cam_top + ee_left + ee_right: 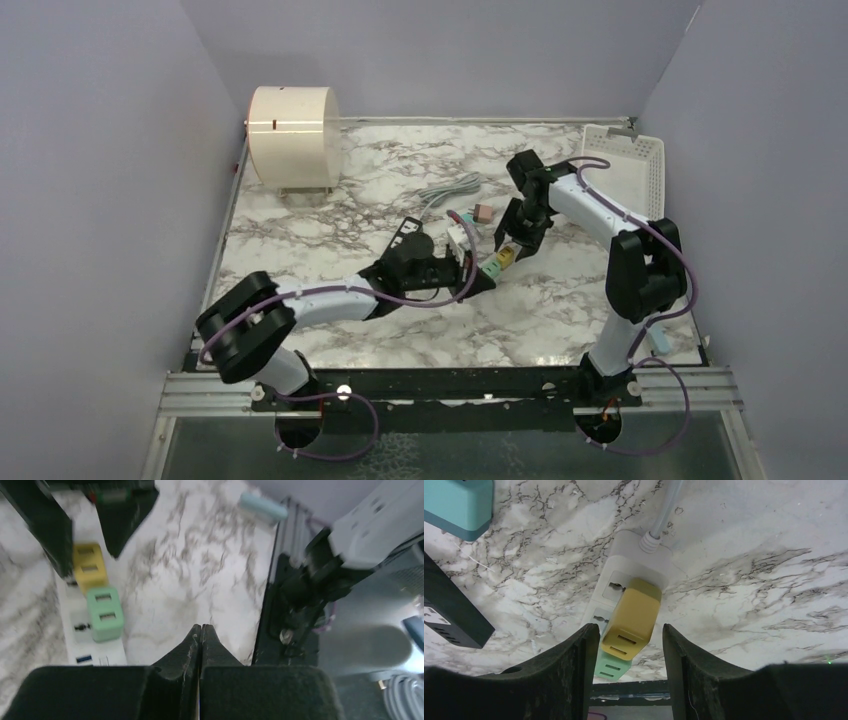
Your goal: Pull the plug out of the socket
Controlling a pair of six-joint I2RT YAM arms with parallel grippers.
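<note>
A white power strip [634, 550] lies on the marble table with a yellow plug [631, 619] and a green plug [613, 665] seated in it side by side. My right gripper [630, 635] is open, with one finger on each side of the yellow plug and a gap on both sides. In the top view the right gripper [515, 245] hangs over the yellow plug [508, 257]. My left gripper [201, 630] is shut and empty, raised over the table just right of the strip [95, 655], near the green plug [105, 614].
The strip's grey cable [450, 188] is coiled behind it. A small pink plug [484, 212] lies nearby. A cream drum [293, 122] stands at the back left and a white basket [630, 165] at the back right. A teal block [459, 502] and a black block [449, 615] lie near the strip.
</note>
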